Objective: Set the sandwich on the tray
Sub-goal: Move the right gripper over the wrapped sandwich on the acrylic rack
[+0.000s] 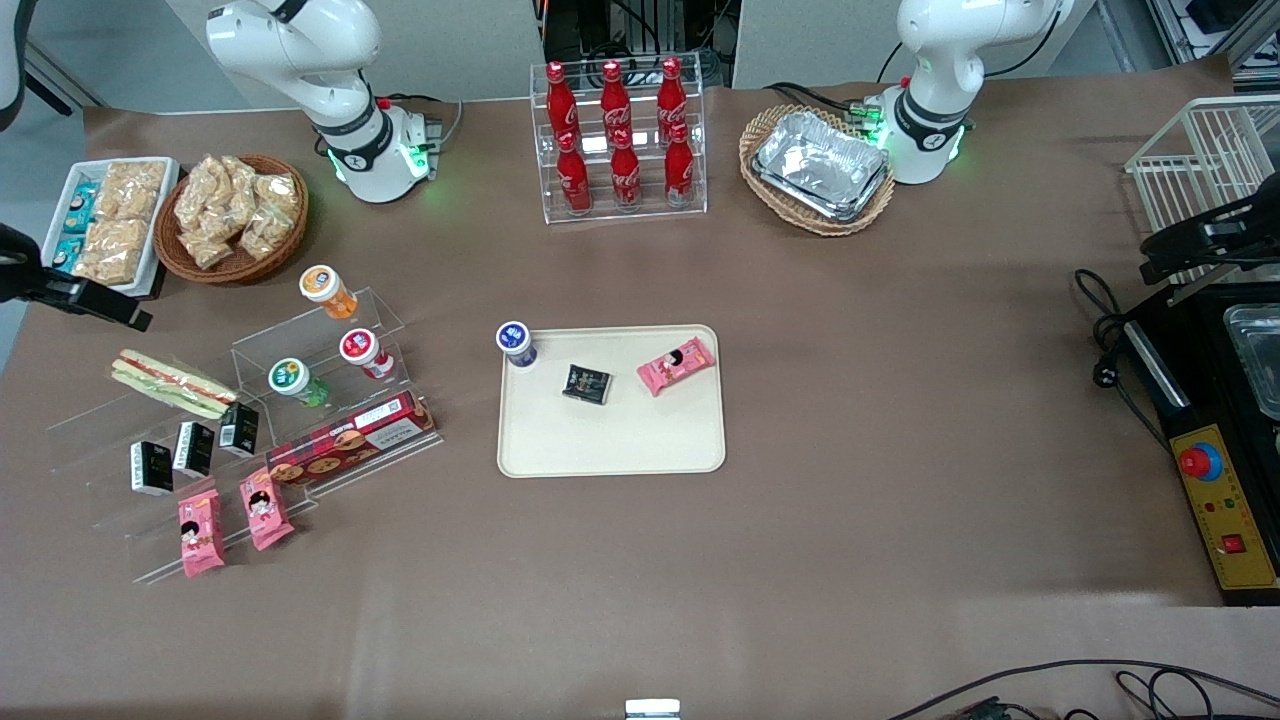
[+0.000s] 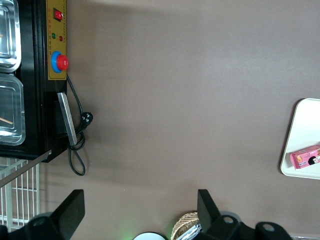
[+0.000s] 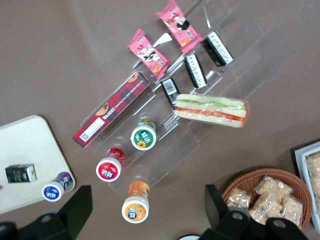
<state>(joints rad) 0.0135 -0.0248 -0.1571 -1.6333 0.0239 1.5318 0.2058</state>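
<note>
Gripper (image 3: 145, 220) fingers apart, hovering seemingly above display stand (image 1: 300, 400); sandwich (image 1: 172, 384) sitting ungrasped on it, tray (image 1: 640, 440) waiting.

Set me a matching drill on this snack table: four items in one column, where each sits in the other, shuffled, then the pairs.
Items
1. wrapped triangular sandwich
2. blue-lidded small cup
3. red cola bottles
4. silver foil trays

Places
A. in a wicker basket
B. on the clear acrylic step stand
C. on the cream-beige plastic tray
D. in a clear tiered rack

Pairs: 1-B, 2-C, 3-D, 4-A

The right arm's pincer hangs open above the step stand, holding nothing.
</note>
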